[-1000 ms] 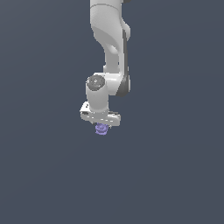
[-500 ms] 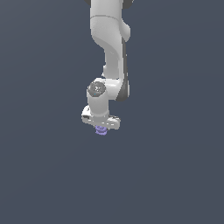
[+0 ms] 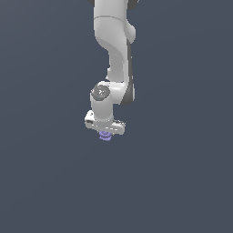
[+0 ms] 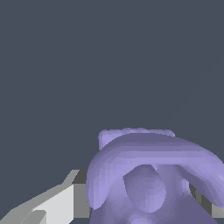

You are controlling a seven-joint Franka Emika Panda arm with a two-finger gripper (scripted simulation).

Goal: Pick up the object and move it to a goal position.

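Under the white arm, gripper (image 3: 106, 135) clamped on the lavender coiled object (image 3: 106, 136), held between the fingers (image 4: 52, 203); carry step in hand, next needing steady travel to the unseen goal

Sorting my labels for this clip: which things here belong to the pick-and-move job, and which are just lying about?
Belongs to the job:
- purple coiled object, between the fingers
- gripper, closed on it

Just lying about:
- nothing else visible; only the plain dark background
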